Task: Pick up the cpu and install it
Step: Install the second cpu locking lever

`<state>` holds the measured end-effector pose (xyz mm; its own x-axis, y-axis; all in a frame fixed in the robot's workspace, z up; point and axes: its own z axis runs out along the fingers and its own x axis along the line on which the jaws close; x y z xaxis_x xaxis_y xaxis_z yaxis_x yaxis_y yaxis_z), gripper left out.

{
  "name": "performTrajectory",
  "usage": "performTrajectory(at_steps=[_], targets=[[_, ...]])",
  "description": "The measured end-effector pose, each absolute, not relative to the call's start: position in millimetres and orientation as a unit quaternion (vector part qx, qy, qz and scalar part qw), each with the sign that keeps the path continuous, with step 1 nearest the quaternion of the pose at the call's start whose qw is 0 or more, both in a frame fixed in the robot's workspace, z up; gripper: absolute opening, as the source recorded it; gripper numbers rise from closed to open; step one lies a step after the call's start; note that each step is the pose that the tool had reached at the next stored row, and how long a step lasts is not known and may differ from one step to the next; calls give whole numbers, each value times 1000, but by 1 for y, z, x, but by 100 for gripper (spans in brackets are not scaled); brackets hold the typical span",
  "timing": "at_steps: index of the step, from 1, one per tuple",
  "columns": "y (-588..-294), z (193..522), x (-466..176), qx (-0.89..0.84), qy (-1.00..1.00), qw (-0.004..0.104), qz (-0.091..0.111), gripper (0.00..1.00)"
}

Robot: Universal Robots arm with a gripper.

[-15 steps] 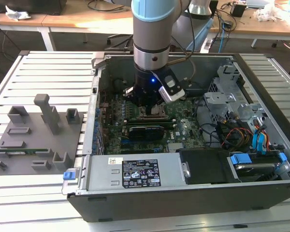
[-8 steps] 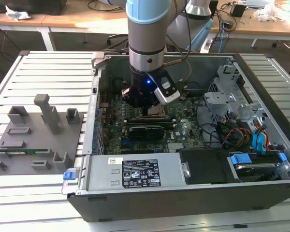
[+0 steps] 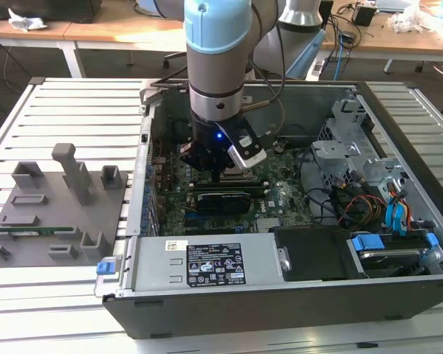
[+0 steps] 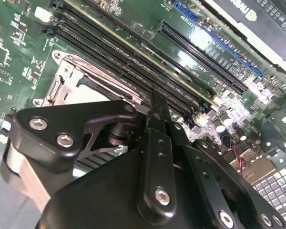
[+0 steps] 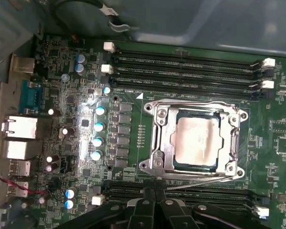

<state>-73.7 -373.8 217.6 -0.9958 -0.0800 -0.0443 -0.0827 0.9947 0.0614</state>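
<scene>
- one arm [image 3: 215, 66] reaches down into the open pc case [image 3: 295, 295], its gripper [image 3: 220, 164] low over the motherboard [image 3: 280, 199].
- the cpu [image 5: 196, 140] lies flat in the socket [image 5: 155, 138], silver top up, metal frame around it; nothing grips it.
- gripper fingers [image 4: 157, 114] appear pressed together with nothing between them, tips just beside the socket edge in the second wrist view; in the first wrist view they [image 5: 155, 200] sit over the memory slots [image 5: 181, 193] next to the socket.
- more memory slots [image 5: 186, 71] run along the socket's far side, white clips at their ends.
- a row of blue-topped capacitors [image 5: 99, 126] stands beside the socket.
- a grey parts tray [image 3: 52, 214] rests on the slatted worktop [image 3: 66, 110], at the exterior view's left of the case, well apart from the gripper.
- a silver power supply [image 3: 207, 265] sits along the case's near wall; blue cables [image 3: 395, 214] lie at the exterior view's right.
</scene>
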Motion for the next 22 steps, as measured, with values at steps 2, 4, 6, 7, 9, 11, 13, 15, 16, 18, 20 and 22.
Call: performTrajectory(at_steps=[2, 4, 6, 7, 9, 11, 13, 15, 16, 18, 20, 22], targets=[[-377, 217, -74, -40, 998, 22, 47, 11], [-381, 216, -75, -40, 997, 22, 59, 11], [-384, 215, -76, -40, 997, 23, 68, 11], [-386, 214, -76, -40, 996, 23, 77, 11], [-388, 213, -76, -40, 995, 23, 83, 11], [-388, 210, -76, -39, 995, 23, 87, 11], [-388, 208, -76, -39, 995, 24, 90, 11], [-388, 206, -76, -38, 995, 24, 93, 11], [-388, 205, -76, -38, 995, 24, 94, 11], [-388, 202, -76, -38, 994, 24, 96, 11], [-388, 200, -78, -37, 994, 24, 102, 11], [-388, 198, -82, -37, 993, 25, 107, 11]])
